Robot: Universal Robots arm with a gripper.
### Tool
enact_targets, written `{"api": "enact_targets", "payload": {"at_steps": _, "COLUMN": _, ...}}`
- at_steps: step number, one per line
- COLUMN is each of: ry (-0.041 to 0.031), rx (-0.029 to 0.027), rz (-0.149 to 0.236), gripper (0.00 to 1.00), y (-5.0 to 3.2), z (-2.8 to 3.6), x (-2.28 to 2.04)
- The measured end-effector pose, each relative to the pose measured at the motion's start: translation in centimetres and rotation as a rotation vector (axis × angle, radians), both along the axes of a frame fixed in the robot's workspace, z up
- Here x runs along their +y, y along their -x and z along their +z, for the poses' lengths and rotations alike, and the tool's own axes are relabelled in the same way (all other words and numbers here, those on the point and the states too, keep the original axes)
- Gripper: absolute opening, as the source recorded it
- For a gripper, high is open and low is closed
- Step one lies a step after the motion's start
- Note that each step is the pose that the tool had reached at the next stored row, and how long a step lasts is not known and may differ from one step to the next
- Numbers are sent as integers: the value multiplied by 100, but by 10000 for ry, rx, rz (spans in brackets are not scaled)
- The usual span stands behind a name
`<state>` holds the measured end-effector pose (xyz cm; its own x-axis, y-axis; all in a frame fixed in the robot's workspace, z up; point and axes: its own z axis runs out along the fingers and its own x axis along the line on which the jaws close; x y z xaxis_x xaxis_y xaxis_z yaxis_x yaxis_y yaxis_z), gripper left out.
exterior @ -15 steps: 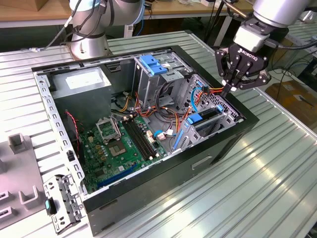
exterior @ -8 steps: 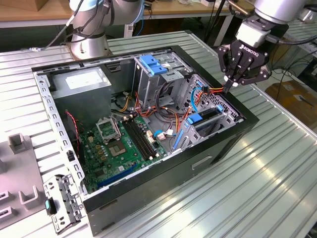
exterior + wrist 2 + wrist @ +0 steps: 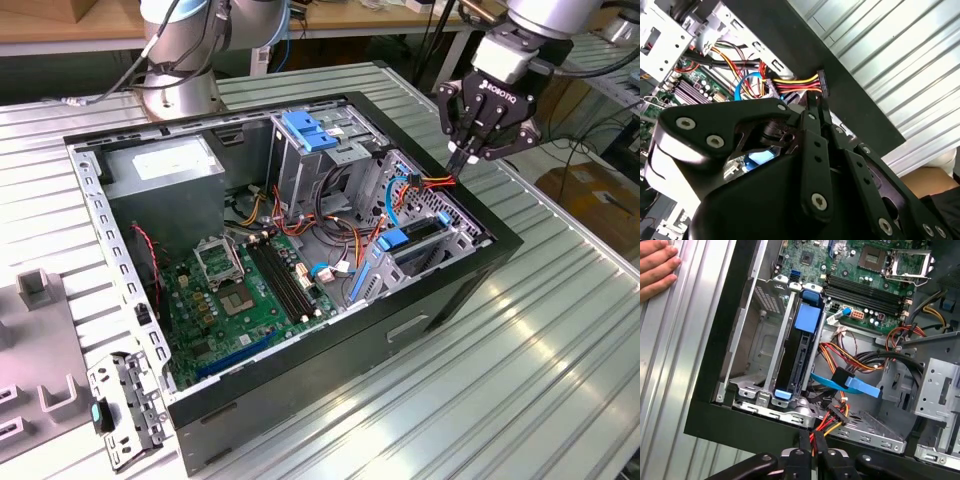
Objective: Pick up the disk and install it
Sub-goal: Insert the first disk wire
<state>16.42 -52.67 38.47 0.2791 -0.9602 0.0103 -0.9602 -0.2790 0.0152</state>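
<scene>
The disk [image 3: 791, 357] stands on edge in the drive bay at the open computer case's near corner, with its blue rail [image 3: 807, 319] along its edge. In the exterior view the disk [image 3: 418, 243] sits low in the bay at the case's right end. My gripper [image 3: 458, 158] hovers over the case's right rim. Its fingers are shut on a black power connector [image 3: 822, 82] with red, yellow and black wires. In the first wrist view, the gripper [image 3: 811, 437] pinches those wires just beside the bay.
The black case [image 3: 300, 380] lies open on a ribbed metal table, showing the green motherboard [image 3: 240, 290], a grey power-supply box [image 3: 165, 165] and a metal cage with a blue handle [image 3: 305, 130]. A flat blue cable [image 3: 852, 385] crosses near the bay. A hand [image 3: 655, 265] rests on the table.
</scene>
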Motion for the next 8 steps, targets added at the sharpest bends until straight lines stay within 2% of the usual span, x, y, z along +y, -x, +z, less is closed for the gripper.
{"api": "enact_targets", "payload": {"at_steps": 5, "ry": 1, "rx": 0, "rz": 874, "gripper": 19, "y": -2, "z": -7, "x": 1}}
{"api": "enact_targets", "payload": {"at_steps": 6, "ry": 1, "rx": 0, "rz": 1141, "gripper": 25, "y": -2, "z": -10, "x": 1}}
{"api": "enact_targets", "payload": {"at_steps": 8, "ry": 3, "rx": -1, "rz": 1778, "gripper": 25, "y": -1, "z": -26, "x": 1}}
